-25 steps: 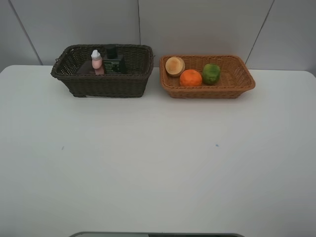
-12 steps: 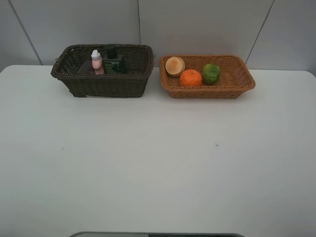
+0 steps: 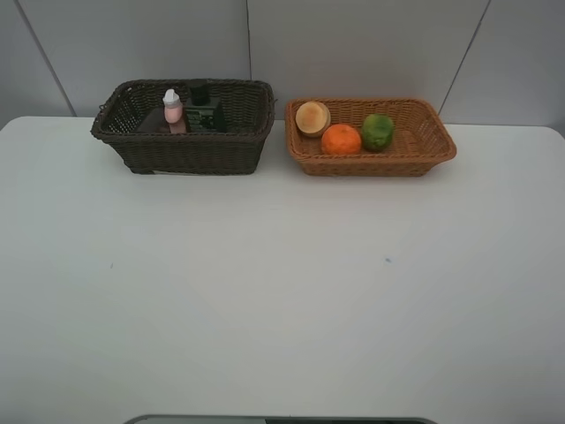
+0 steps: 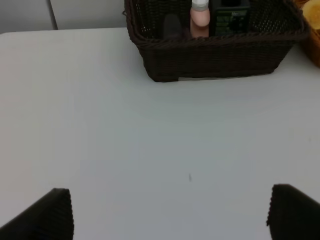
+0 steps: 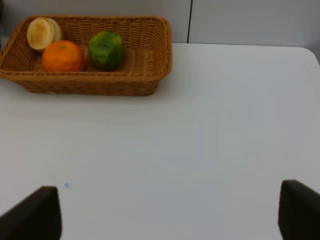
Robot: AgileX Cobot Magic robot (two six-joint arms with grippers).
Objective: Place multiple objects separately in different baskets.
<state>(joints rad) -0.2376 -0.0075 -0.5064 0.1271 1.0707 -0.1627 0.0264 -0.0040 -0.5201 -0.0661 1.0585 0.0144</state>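
- Two baskets sit side by side at the 12 o'clock edge of the white counter [image 3: 282, 291], close but apart, against the grey wall.
- Dark basket [image 3: 185, 150] lies toward 11 o'clock; it is the deeper of the two.
- Inside it a pink bottle [image 3: 173, 108] with a white cap stands upright, just beside a dark green bottle [image 3: 205, 113], which is on its 3 o'clock side.
- At 9 o'clock of the pink bottle a dim mauve cup [image 4: 172, 26] shows in the left wrist view; its pose is too dark to tell.
- Tan basket [image 3: 424, 150] lies toward 1 o'clock and is shallower.
- It holds three fruits in its 9 o'clock half: a peach [image 3: 312, 117] at the far corner, an orange [image 3: 341, 140] at the near wall, a green fruit [image 3: 378, 132] at 3 o'clock of the orange.
- Orange touches both peach and green fruit, as far as the views show.
- Left fingers [image 4: 47, 215] are spread wide and hold nothing, over bare counter at 6 o'clock of the dark basket, well apart from it.
- Right fingers [image 5: 35, 212] are also spread wide and hold nothing, over bare counter well apart from the tan basket.
- Neither arm shows in the high view.
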